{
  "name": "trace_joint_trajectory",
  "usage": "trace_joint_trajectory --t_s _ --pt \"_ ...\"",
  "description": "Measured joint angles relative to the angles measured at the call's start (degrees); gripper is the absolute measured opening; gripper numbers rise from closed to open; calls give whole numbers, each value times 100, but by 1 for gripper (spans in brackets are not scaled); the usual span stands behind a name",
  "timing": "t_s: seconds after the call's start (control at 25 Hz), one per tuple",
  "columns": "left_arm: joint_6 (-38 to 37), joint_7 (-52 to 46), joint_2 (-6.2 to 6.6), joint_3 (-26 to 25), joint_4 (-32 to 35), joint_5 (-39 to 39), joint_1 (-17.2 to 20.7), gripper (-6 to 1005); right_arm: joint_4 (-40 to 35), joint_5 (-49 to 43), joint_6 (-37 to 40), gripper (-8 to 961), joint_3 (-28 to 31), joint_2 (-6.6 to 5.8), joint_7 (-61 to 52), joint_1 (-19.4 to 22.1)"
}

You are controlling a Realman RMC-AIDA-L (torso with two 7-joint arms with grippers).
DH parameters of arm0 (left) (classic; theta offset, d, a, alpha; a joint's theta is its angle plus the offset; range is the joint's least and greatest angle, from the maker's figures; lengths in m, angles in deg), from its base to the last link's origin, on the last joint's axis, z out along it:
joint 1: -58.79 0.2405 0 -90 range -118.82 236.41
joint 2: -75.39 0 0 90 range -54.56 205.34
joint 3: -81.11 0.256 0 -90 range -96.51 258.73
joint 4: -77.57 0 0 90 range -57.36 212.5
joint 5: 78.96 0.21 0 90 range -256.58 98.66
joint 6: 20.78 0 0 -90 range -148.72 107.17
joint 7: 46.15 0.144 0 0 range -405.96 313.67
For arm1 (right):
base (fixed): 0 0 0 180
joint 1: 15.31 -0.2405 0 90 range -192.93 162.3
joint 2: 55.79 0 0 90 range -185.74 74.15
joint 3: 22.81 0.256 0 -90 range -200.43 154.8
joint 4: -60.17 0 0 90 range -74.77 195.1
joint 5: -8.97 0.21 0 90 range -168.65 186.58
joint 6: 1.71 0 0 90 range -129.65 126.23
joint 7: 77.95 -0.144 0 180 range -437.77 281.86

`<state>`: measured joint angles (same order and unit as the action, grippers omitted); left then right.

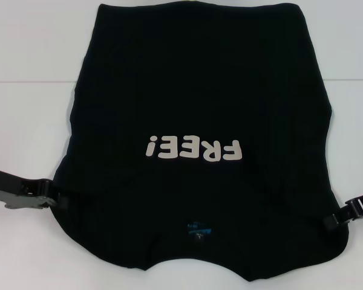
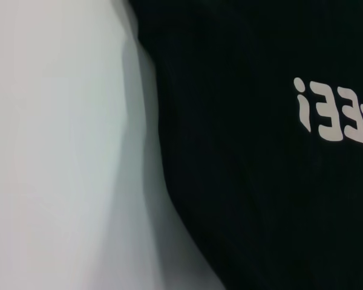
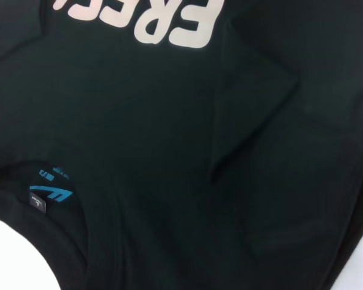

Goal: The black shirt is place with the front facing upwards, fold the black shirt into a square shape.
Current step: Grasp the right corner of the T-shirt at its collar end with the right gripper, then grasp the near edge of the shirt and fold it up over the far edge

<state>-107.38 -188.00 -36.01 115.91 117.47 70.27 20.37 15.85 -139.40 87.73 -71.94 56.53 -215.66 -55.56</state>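
The black shirt [image 1: 199, 90] lies flat on the white table [image 1: 30, 72], front up, collar toward me. Its pale "FREE!" lettering [image 1: 193, 149] reads upside down, and the small blue neck label [image 1: 201, 229] sits below it. My left gripper [image 1: 55, 196] is at the shirt's left edge near the shoulder. My right gripper [image 1: 339, 220] is at the right edge near the other shoulder. The left wrist view shows the shirt's side edge [image 2: 248, 181] and part of the lettering [image 2: 333, 115]. The right wrist view shows the label [image 3: 48, 192], the lettering [image 3: 169, 21] and a fold crease in the cloth [image 3: 230, 121].
White table shows on both sides of the shirt [image 2: 48, 151] and along the far edge. The shirt's hem reaches the far end of the view. No other objects are in view.
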Motion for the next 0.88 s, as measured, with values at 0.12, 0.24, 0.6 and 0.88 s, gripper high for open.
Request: trace_joint_trajectory --t_s 0.12,0.24,0.6,0.88 --pt "10 5 4 0 0 0 6 22 23 0 13 296 -5 -12 0 -6" --pt "12 11 5 0 0 0 6 22 29 -55 18 193 -16 -23 -10 -17" --pt "-49 85 35 -19 9 -132 3 23 14 -114 285 81 45 -107 196 -41" --pt "-878 199 285 -294 -306 -284 -23 24 -35 -133 1227 61 249 -371 820 -129"
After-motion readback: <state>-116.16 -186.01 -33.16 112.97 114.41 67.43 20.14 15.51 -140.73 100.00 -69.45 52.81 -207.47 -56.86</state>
